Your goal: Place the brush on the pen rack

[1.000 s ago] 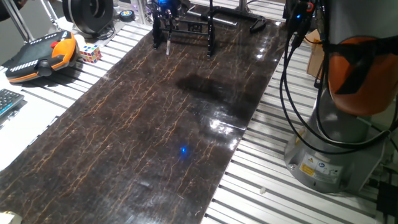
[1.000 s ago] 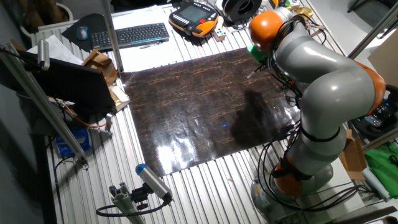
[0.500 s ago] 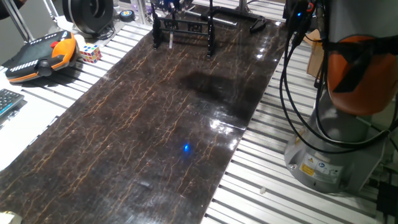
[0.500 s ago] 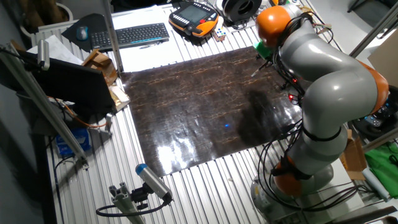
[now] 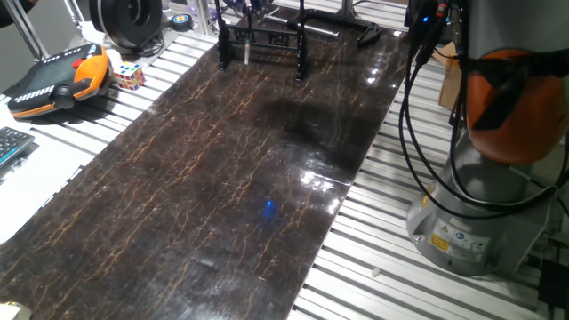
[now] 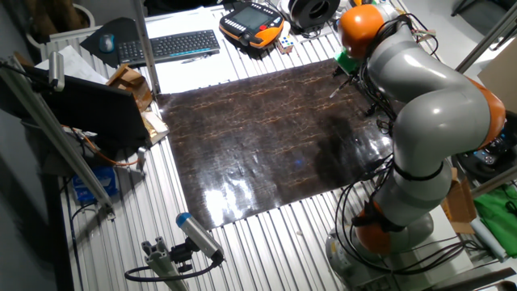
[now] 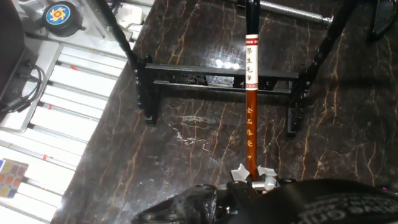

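In the hand view the brush (image 7: 251,106), an orange-brown shaft with a white band, runs straight away from my gripper (image 7: 252,177). The gripper is shut on its near end, and the silvery pads (image 7: 239,172) show on either side. The shaft passes over the crossbar of the pen rack (image 7: 186,70), a black frame standing on the dark mat, nearer its right post. In one fixed view the pen rack (image 5: 267,40) is at the mat's far end, and the brush (image 5: 245,55) hangs by its left post. The hand is cut off by the top edge there.
A black spool (image 5: 124,18), an orange-and-black pendant (image 5: 62,80), a colour cube (image 5: 127,76) and a keyboard (image 5: 9,147) lie left of the mat. The robot base (image 5: 480,196) and its cables stand on the right. A metal rod (image 7: 292,7) lies behind the rack.
The hand has risen and shifted toward the far end with the brush still held. It has nearly left the top of one fixed view. The rack has not moved.
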Controlling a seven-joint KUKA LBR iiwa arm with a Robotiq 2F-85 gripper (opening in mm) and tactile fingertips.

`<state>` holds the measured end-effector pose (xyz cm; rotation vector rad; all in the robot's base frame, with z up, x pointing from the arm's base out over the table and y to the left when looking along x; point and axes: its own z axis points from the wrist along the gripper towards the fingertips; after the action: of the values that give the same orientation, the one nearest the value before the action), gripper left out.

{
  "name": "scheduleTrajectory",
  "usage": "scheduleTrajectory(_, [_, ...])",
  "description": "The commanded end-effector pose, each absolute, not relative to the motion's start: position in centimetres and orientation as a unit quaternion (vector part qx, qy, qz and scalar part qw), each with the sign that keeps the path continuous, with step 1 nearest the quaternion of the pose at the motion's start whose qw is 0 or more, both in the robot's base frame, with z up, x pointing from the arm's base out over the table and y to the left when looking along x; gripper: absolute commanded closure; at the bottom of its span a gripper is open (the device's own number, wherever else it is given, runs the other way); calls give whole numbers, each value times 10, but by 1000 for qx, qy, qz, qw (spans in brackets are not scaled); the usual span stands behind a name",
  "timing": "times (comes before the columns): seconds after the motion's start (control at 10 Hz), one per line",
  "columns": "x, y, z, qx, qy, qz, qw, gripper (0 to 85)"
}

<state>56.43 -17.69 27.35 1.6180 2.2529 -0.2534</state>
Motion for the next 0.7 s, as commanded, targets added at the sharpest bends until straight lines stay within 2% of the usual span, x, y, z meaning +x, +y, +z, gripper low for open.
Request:
scheduleTrajectory(0.0, [564, -179, 274, 572, 796, -90, 176, 840])
scheduleTrajectory(0.6, [567, -190, 271, 576, 798, -84, 156, 840])
